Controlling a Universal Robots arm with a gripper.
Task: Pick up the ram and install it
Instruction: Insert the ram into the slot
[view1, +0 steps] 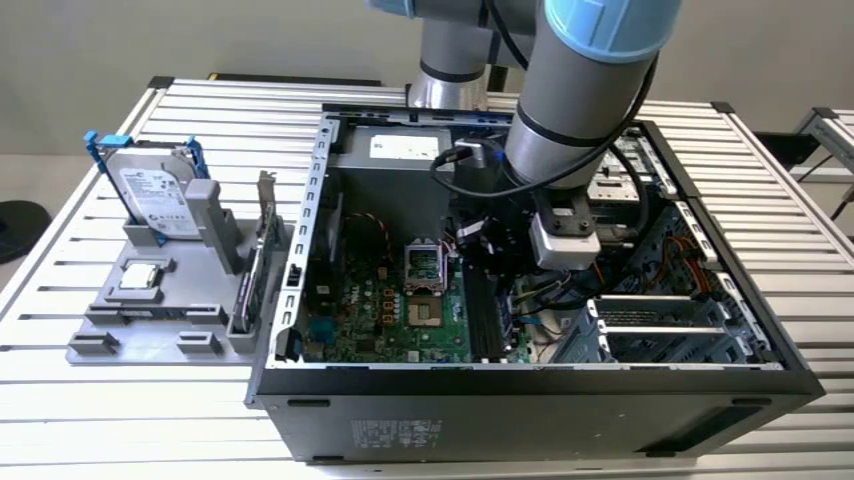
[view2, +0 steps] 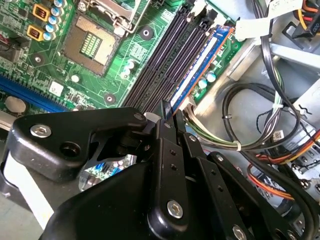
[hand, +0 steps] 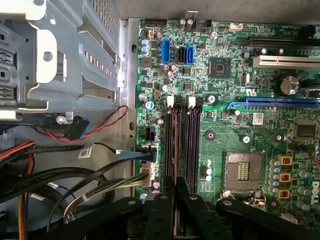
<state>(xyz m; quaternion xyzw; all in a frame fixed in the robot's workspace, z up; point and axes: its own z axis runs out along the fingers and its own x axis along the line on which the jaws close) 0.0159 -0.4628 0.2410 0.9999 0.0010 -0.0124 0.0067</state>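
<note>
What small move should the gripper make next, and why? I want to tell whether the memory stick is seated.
Probably a short straight push down. In the second wrist view the gripper is shut on the middle of the ram, which stands on edge along the outermost memory slot of the motherboard. Whether it has clicked home, I cannot tell.

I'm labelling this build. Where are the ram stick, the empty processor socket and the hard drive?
Blue-green ram stick (view2: 200, 62): second wrist view, long upper edge.
Square metal-framed processor socket (hand: 244, 172): first wrist view, contact field.
Silver hard drive in blue frame (view1: 154, 190): exterior view, label face.
</note>
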